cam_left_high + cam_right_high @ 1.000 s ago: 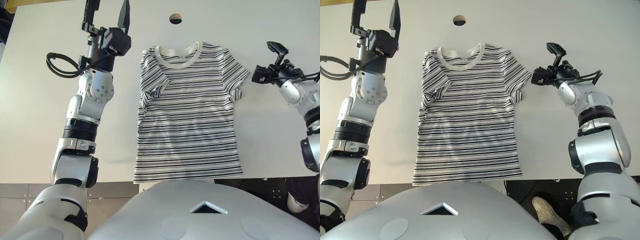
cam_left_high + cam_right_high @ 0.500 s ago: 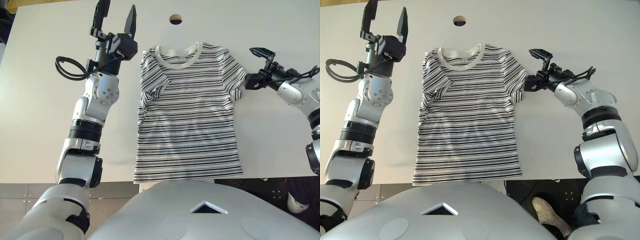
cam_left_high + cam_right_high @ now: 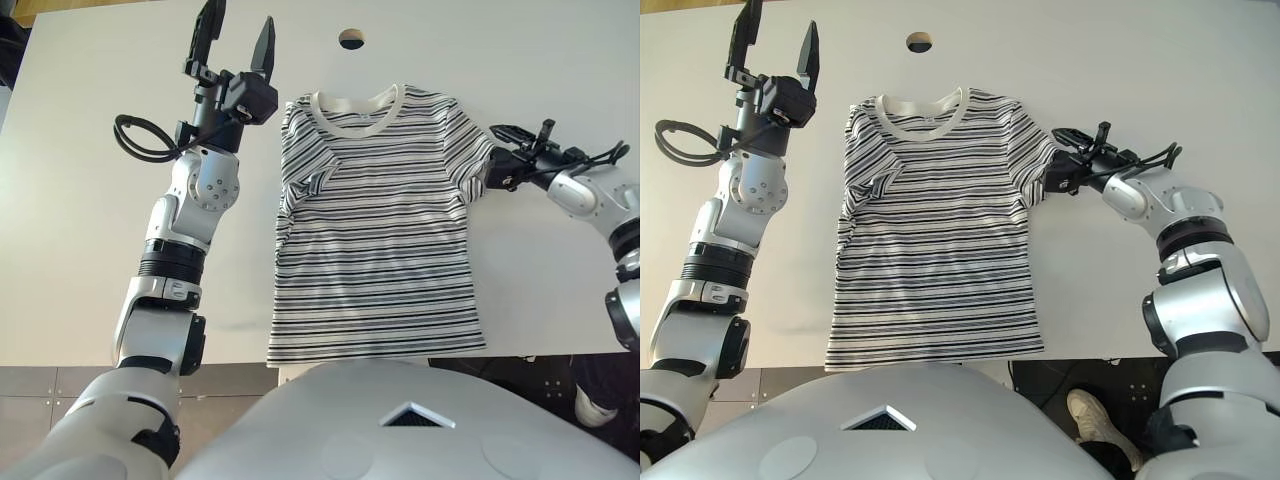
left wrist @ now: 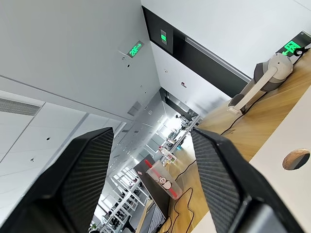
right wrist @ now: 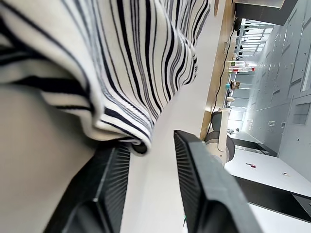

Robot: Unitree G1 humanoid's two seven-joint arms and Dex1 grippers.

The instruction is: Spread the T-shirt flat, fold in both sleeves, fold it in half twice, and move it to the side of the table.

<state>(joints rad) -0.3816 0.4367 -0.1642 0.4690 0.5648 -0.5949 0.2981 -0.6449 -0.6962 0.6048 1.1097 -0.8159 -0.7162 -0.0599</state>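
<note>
While the T-shirt (image 3: 375, 250) lies flat, left sleeve (image 3: 305, 185) apparently tucked, the right gripper (image 3: 498, 152), spread, straddles the hem of the right sleeve (image 3: 468, 150). The left gripper (image 3: 240, 25) hangs spread, empty; both halvings remain.

— Any print we can read here?
— None. In the left wrist view we log three lit green signs in the room behind: a ceiling sign (image 4: 135, 48), a small wall sign (image 4: 164, 36) and a third sign (image 4: 294, 47). We cannot make out the characters on any of them.
</note>
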